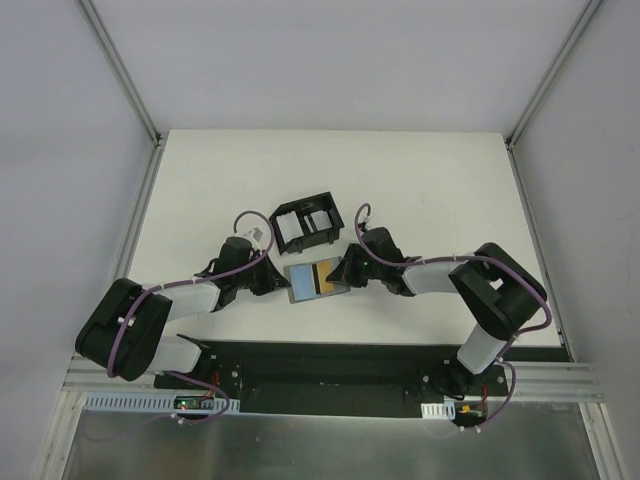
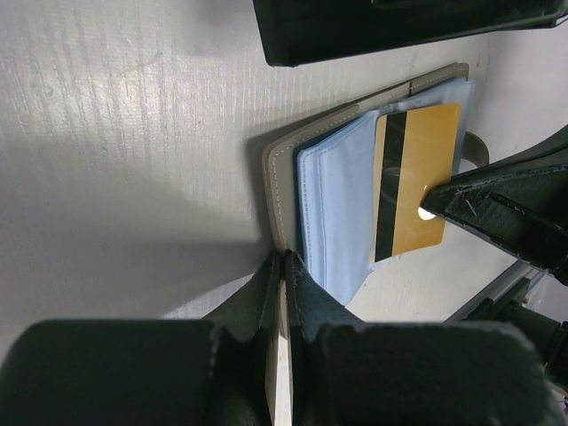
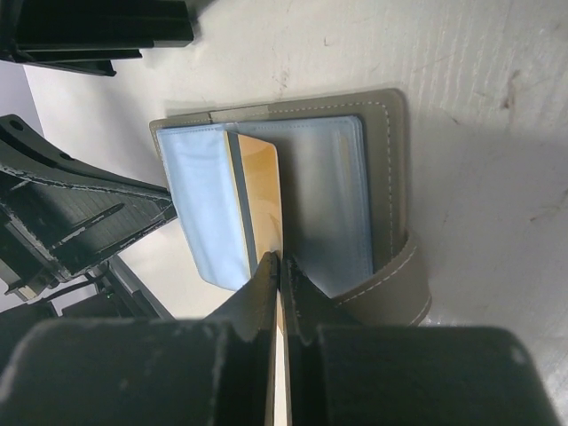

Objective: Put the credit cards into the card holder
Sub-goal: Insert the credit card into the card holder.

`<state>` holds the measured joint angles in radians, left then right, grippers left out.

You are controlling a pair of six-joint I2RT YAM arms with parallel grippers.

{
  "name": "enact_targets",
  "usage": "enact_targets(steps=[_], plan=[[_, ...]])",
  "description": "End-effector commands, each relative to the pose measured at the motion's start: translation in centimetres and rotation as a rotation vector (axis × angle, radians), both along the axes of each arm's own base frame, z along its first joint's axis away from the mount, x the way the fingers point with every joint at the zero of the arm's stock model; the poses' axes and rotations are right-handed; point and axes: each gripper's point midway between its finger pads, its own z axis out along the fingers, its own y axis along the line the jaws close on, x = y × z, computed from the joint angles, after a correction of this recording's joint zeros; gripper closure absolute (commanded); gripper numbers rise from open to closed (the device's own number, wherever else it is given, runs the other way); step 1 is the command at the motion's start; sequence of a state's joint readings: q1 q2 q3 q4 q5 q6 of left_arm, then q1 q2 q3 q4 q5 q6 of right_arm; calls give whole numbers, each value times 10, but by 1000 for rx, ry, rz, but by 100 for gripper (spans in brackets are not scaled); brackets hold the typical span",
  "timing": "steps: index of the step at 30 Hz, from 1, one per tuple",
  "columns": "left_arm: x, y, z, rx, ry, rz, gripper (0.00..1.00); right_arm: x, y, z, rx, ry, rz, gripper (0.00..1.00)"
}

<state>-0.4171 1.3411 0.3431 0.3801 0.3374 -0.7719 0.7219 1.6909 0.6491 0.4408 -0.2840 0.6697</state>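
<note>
- The small flat grey folding card holder [image 3: 388,177], open on the white worktop [image 2: 133,133], is being pinched at its cover edge by the left hand [image 2: 284,264], probably to stop it sliding.
- The thin gold-yellow plastic credit card [image 2: 417,169] is being clenched by the right hand [image 3: 280,264], just ahead of its fingertips over the pale blue lining [image 3: 204,195], seemingly for pocket entry.

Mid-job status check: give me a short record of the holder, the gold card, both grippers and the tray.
card holder: lying open, pale blue inside facing up
gold card: over the open pages; cannot tell if it is seated in a pocket
left gripper: shut on the card holder's edge
right gripper: shut on the gold card's end
black tray: just beyond the holder
whitish cards: in the tray, not yet loaded
</note>
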Motion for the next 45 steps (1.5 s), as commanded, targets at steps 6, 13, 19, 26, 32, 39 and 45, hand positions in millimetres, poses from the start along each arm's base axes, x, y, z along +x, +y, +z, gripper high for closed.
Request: enact_targets(steps=[6,13,19,26,32,39,45], plan=[[-12,11,-14,48,46,21,100,-38,-11,-46,-151,176,71,100],[-12,15,-16,59,49,42,100,-33,-35,-42,-188,156,-18,100],[-12,17,-16,68,51,51,100,-36,-42,-44,-204,167,-37,100],[-11,18,-15,69,49,61,100,-35,-49,-35,-208,131,-71,100],[-10,17,-14,66,47,59,100,-38,-38,-39,-191,163,-27,100],[-9,14,-12,58,41,47,100,-45,-14,-40,-136,222,61,100],[-8,14,-12,56,41,47,100,-42,-10,-37,-107,225,58,100]])
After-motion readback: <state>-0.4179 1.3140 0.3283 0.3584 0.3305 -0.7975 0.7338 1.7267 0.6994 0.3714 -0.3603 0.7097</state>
